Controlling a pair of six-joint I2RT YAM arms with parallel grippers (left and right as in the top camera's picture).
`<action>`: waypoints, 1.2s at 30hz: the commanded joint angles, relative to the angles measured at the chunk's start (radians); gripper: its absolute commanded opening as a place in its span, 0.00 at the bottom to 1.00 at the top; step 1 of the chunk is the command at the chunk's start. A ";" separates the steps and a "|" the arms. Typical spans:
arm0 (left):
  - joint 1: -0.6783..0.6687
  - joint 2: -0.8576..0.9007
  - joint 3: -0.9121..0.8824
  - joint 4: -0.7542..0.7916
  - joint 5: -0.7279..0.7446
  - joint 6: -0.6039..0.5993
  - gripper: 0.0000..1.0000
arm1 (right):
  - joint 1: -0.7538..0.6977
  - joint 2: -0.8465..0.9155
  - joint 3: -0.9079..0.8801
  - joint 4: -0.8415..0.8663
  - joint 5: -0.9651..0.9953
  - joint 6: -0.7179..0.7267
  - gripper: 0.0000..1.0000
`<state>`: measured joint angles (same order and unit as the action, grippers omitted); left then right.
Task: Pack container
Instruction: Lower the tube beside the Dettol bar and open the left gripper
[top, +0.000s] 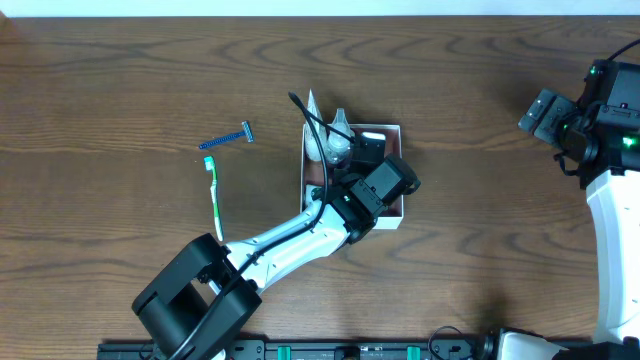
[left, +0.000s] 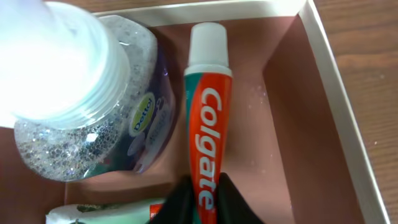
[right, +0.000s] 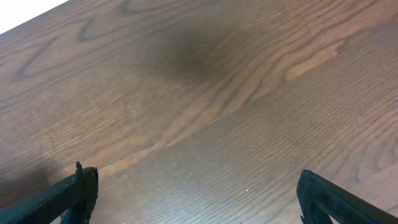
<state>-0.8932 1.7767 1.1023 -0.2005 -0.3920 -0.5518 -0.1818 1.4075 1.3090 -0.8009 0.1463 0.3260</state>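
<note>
The container (top: 391, 128) is a shallow white-walled box with a pinkish-brown floor (left: 286, 130) at the table's middle. My left gripper (left: 204, 200) is inside it, shut on a red Colgate toothpaste tube (left: 208, 118) that is held above the floor, white cap away from me. A clear Dettol bottle (left: 93, 118) with a white cap lies beside the tube. A green-and-white tube (left: 106, 213) shows at the lower left of the left wrist view. In the overhead view the left gripper (top: 372, 165) covers most of the box. My right gripper (right: 198, 193) is open and empty over bare wood at the far right.
A green-and-white toothbrush (top: 213, 198) and a blue razor (top: 227, 137) lie on the wooden table left of the container. The right arm (top: 600, 110) stands at the table's right edge.
</note>
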 joint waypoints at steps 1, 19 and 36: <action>-0.001 0.011 0.006 0.009 -0.010 -0.011 0.22 | -0.005 0.005 0.004 -0.004 0.000 0.010 0.99; -0.035 -0.089 0.049 0.159 -0.010 0.251 0.30 | -0.005 0.005 0.004 -0.004 0.000 0.010 0.99; 0.008 -0.640 0.058 -0.203 -0.393 0.293 0.31 | -0.005 0.005 0.004 -0.003 0.000 0.010 0.99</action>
<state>-0.9260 1.1709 1.1503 -0.3408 -0.6312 -0.2760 -0.1818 1.4075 1.3090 -0.8036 0.1463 0.3260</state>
